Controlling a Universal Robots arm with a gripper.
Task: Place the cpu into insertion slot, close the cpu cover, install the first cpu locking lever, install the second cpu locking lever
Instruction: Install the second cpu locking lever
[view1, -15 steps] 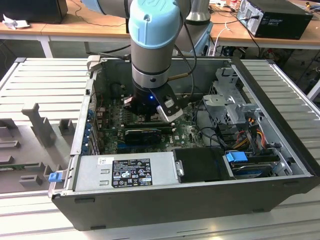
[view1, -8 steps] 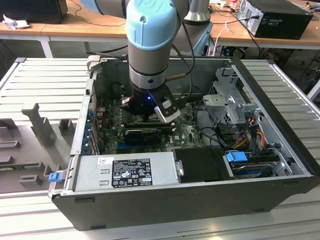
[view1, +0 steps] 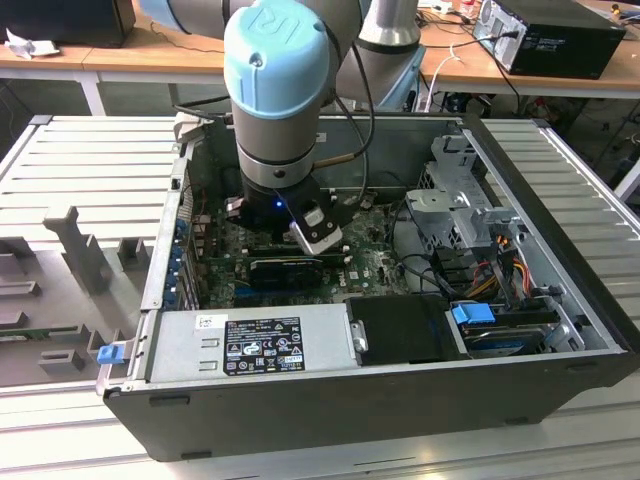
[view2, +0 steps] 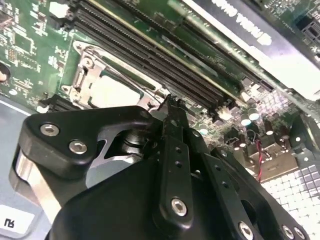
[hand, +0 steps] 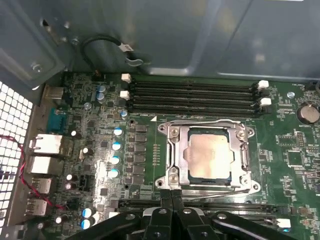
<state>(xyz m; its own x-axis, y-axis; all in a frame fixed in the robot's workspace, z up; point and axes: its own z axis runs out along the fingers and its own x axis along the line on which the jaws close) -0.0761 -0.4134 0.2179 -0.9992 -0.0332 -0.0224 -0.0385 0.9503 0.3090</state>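
Silver cpu cover (hand: 207, 155) hides the cpu's (hand: 209, 153) edges; gripper (hand: 171, 196) pressed together.

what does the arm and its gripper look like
The arm is grey metal with light blue round joint caps, and a black cable runs along it. The gripper is matte black, with jointed linkage bars held by silver screws and two narrow fingers.
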